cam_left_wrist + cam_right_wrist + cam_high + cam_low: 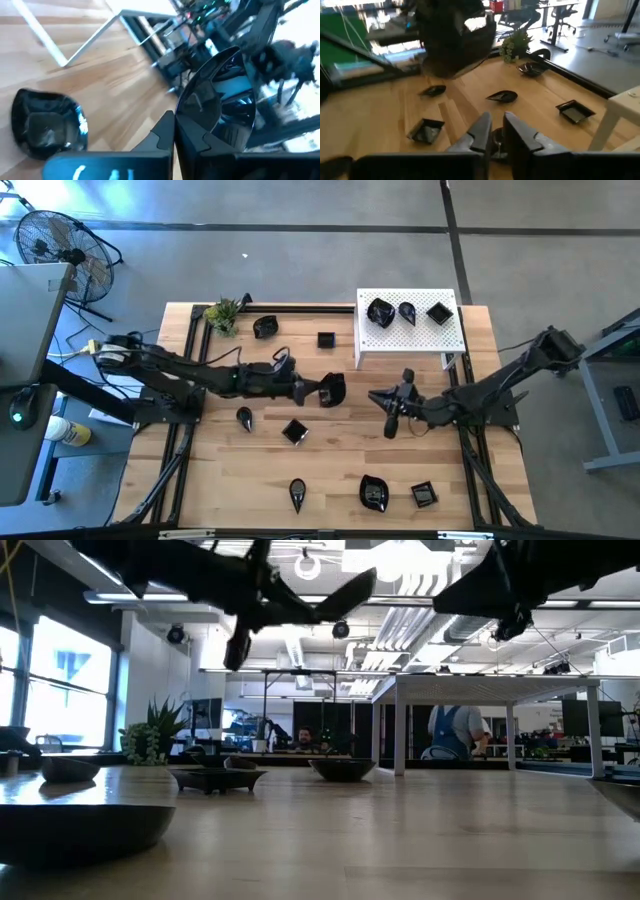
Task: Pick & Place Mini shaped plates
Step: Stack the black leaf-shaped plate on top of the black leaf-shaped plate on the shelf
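A glossy black plate (331,390) hangs pinched by its rim in the left gripper (312,390), clear of the bench (330,470) near its middle, probably bound for the white platform (412,330), while the right gripper (392,412) waits nearby, nearly closed and empty.

Even overhead light leaves faint shadows on the wooden table (330,450), ceiling lamps (300,565) glare brightly, and the nearest black dish (80,825) blurs.

Glossy black mini shaped plates (294,431) — scattered on table, three on platform.
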Robot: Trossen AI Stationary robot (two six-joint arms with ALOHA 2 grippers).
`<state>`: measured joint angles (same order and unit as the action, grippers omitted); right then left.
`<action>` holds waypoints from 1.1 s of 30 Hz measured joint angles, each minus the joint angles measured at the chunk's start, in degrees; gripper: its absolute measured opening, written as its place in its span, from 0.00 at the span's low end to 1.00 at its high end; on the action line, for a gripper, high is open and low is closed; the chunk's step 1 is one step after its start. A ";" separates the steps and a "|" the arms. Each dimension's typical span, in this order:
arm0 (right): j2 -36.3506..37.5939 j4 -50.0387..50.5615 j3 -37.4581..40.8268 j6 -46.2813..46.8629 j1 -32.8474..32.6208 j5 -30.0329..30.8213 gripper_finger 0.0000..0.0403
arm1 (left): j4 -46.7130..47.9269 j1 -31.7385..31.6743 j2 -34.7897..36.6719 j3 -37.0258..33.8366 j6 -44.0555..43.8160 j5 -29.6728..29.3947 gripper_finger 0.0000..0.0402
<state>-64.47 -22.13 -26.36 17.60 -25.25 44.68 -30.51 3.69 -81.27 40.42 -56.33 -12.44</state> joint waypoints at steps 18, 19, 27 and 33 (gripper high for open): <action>-15.99 31.01 -28.03 -31.15 4.69 -6.78 0.30 | 7.57 -12.45 -2.30 0.11 -5.57 11.94 0.00; -17.38 33.30 -30.14 -31.17 5.40 -7.94 0.29 | 7.57 -12.51 -2.30 0.11 -5.29 11.93 0.00; -29.31 46.11 -44.36 -34.70 8.60 -10.15 0.25 | 8.15 -13.87 -2.30 0.11 1.21 10.03 0.00; -34.72 50.89 -51.56 -37.80 11.13 -11.72 0.25 | 8.26 -13.87 -2.30 0.11 4.32 8.69 0.00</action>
<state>-99.18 28.76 -77.92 -20.21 -14.11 32.96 -22.25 -10.17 -83.57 40.53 -52.01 -3.75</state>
